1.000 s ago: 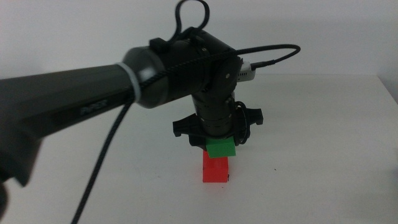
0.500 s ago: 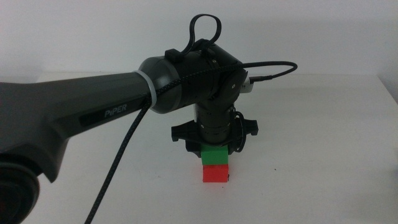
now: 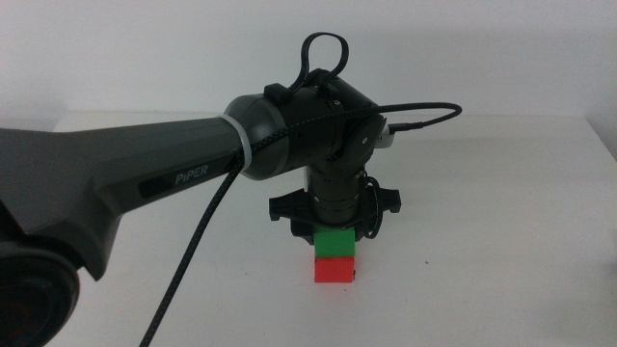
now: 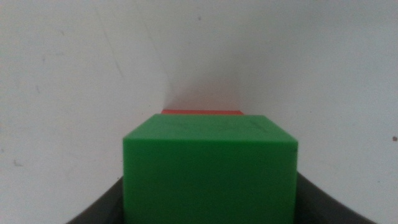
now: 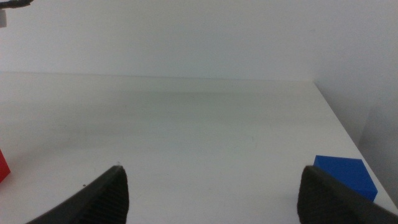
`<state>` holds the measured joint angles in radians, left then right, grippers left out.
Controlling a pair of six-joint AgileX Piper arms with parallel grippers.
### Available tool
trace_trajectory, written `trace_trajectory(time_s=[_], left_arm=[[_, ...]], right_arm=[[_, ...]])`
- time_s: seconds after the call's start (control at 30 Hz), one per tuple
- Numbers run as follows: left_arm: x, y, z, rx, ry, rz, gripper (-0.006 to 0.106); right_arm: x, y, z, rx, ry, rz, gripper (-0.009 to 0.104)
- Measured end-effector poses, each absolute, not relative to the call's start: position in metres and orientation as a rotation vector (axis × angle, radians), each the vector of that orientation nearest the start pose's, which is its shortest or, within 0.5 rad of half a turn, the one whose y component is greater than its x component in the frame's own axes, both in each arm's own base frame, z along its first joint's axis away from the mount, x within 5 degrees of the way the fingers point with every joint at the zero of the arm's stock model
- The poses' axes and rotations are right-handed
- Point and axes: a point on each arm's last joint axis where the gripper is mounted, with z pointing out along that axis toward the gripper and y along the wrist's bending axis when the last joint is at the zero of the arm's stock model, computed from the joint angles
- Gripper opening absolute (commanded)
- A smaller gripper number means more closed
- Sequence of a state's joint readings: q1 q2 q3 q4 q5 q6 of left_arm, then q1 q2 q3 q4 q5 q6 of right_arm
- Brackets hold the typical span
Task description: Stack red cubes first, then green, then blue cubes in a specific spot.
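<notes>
With the left gripper [image 3: 335, 231] pinching the small matte green cube [image 3: 335, 241] atop the bright red cube [image 3: 334, 269] mid-table, release squarely without nudging; right gripper [image 5: 211, 186] spread, waiting near the deep blue cube [image 5: 346, 175].

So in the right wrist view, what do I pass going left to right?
Red cube at the edge → right tool's one open jaw → bare table → its other jaw → blue cube.
</notes>
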<state>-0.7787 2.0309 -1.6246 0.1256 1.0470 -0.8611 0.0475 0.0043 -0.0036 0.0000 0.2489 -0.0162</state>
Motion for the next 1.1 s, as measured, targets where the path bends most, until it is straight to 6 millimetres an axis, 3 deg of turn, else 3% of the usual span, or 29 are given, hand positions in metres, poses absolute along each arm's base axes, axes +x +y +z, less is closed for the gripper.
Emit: trace_trajectory(time_s=[0.03,0.07,0.3,0.4,0.47,0.53,0.67,0.77,0.83,0.93,1.03,1.1], left_arm=[[0.308,-0.29,0.213,-0.042,2.916,-0.104,0.021],[0.308,-0.29,0.213,-0.039,2.916,-0.103,0.043],[0.309,-0.292,0.21,0.017,2.914,-0.103,0.094],[0.309,-0.291,0.215,0.054,2.905,-0.113,0.094],[0.306,-0.289,0.229,0.105,2.877,-0.142,0.094],[0.3,-0.283,0.257,0.186,2.821,-0.183,0.094],[0.271,-0.253,0.335,0.408,2.669,-0.241,0.094],[0.238,-0.214,0.394,0.6,2.517,-0.236,0.094],[0.208,-0.178,0.428,0.665,2.391,-0.262,0.094],[0.156,-0.128,0.448,0.705,2.255,-0.369,0.094],[0.11,-0.101,0.451,0.742,2.106,-0.529,0.094],[0.092,-0.09,0.453,0.747,2.042,-0.582,0.094]], right_arm=[[0.055,0.003,0.192,-0.055,1.732,0.023,0.089],[0.055,0.003,0.192,-0.055,1.732,0.023,0.089],[0.055,0.003,0.192,-0.055,1.732,0.023,0.089],[0.055,0.003,0.192,-0.055,1.732,0.023,0.089],[0.055,0.003,0.192,-0.055,1.732,0.023,0.089],[0.055,0.003,0.192,-0.055,1.732,0.023,0.089],[0.055,0.003,0.192,-0.055,1.732,0.023,0.089],[0.055,0.003,0.192,-0.055,1.732,0.023,0.089],[0.055,0.003,0.192,-0.055,1.732,0.023,0.089],[0.055,0.003,0.192,-0.055,1.732,0.023,0.089],[0.055,0.003,0.192,-0.054,1.732,0.022,0.089],[0.055,0.003,0.192,-0.054,1.732,0.022,0.089]])
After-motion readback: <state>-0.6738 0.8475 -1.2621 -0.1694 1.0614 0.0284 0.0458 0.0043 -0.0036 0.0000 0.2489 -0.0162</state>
